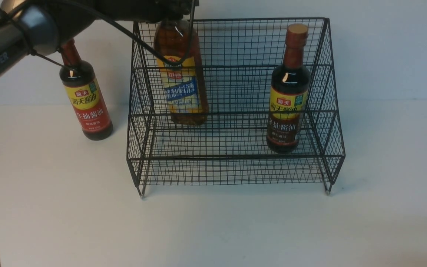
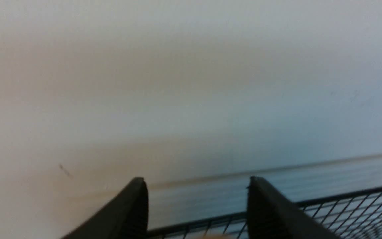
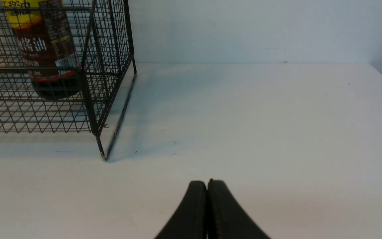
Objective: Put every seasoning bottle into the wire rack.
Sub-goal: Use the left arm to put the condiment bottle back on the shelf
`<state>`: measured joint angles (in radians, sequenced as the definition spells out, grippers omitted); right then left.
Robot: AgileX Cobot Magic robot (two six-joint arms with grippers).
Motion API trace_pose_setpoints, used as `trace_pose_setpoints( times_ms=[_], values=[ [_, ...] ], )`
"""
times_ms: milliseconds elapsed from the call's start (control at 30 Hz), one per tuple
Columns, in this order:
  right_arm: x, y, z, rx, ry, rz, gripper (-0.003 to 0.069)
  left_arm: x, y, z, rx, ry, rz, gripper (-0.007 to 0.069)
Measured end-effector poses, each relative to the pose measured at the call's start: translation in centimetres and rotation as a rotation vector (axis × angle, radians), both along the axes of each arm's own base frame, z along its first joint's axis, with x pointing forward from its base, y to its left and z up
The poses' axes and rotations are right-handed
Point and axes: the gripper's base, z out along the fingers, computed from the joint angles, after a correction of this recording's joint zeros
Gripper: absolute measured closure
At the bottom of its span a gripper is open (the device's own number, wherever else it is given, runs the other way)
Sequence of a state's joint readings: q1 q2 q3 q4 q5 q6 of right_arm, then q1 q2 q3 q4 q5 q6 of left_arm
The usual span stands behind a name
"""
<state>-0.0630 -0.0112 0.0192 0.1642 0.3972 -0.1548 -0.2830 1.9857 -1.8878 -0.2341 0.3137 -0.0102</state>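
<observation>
Far left, the red-banded soy bottle (image 1: 87, 100) stands upright on the table (image 1: 213, 230), just outside the wire rack (image 1: 235, 170) and not yet stowed. Above it the left arm (image 1: 13, 37) reaches across to the rack's left side, where the amber bottle (image 1: 182, 85) stands upright on a rear step. The left gripper (image 2: 196, 181) hangs over the bottle's top with its jaws spread; only a tan sliver, probably the cap, shows low between them, touching neither finger. This looks like the start of a grip, so the clean move is to bring the jaws around the cap, clear of the rack's top wire, before they close. Watch that cable (image 1: 132, 33) too, because it drapes across the amber bottle's front and could tug it over. Moving right, the brown-banded soy bottle (image 1: 287, 107) sits upright on a lower step near the right wall. Far right, the right gripper (image 3: 207, 182) hovers over bare table, jaws pressed together and holding nothing. One bottle to go, by my count.
</observation>
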Motion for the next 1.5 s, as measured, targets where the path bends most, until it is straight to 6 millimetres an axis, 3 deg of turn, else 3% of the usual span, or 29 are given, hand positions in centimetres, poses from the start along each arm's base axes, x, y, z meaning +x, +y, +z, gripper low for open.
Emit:
trace_pose_setpoints(
  times_ms=[167, 333, 433, 467, 500, 600, 667, 767, 800, 833, 900, 1033, 1167, 1333, 1500],
  values=[
    [0.0, 0.0, 0.0, 0.001, 0.0, 0.0, 0.0673, -1.2, 0.4, 2.7, -0.02, -0.056, 0.001, 0.0188],
    [0.0, 0.0, 0.0, 0.001, 0.0, 0.0, 0.0673, -2.7, 0.8, 5.1, -0.028, -0.096, -0.001, 0.0204],
    [0.0, 0.0, 0.0, 0.001, 0.0, 0.0, 0.0673, -4.2, 1.1, 6.8, -0.026, -0.093, -0.013, 0.0286],
    [0.0, 0.0, 0.0, 0.001, 0.0, 0.0, 0.0673, -5.2, 1.4, 7.8, -0.007, -0.079, -0.024, 0.0373],
    [0.0, 0.0, 0.0, 0.001, 0.0, 0.0, 0.0673, -5.4, 1.4, 7.8, 0.001, -0.069, -0.028, 0.0384],
    [0.0, 0.0, 0.0, 0.001, 0.0, 0.0, 0.0673, -7.7, 1.9, 9.1, 0.091, -0.013, -0.068, 0.0566],
    [0.0, 0.0, 0.0, 0.001, 0.0, 0.0, 0.0673, -8.4, 1.9, 9.0, 0.123, 0.037, -0.091, 0.0605],
    [0.0, 0.0, 0.0, 0.001, 0.0, 0.0, 0.0673, -8.9, 1.4, 7.6, 0.168, 0.125, -0.127, 0.0627],
    [0.0, 0.0, 0.0, 0.001, 0.0, 0.0, 0.0673, -9.1, 0.6, 5.6, 0.206, 0.185, -0.152, 0.0629],
    [0.0, 0.0, 0.0, 0.001, 0.0, 0.0, 0.0673, -9.1, 0.5, 5.6, 0.208, 0.185, -0.154, 0.0629],
    [0.0, 0.0, 0.0, 0.001, 0.0, 0.0, 0.0673, -9.5, -1.6, 1.5, 0.267, 0.233, -0.197, 0.0629],
    [0.0, 0.0, 0.0, 0.001, 0.0, 0.0, 0.0673, -9.9, -4.0, -2.7, 0.286, 0.155, -0.219, 0.0629],
    [0.0, 0.0, 0.0, 0.001, 0.0, 0.0, 0.0673, -10.2, -4.4, -5.4, 0.198, 0.092, -0.181, 0.0629],
    [0.0, 0.0, 0.0, 0.002, 0.0, 0.0, 0.0673, -11.1, -3.8, -6.0, 0.165, 0.046, -0.166, 0.0629],
    [0.0, 0.0, 0.0, 0.002, 0.0, 0.0, 0.0673, -13.1, -2.8, -5.5, 0.109, -0.14, -0.155, 0.0629]
  ],
)
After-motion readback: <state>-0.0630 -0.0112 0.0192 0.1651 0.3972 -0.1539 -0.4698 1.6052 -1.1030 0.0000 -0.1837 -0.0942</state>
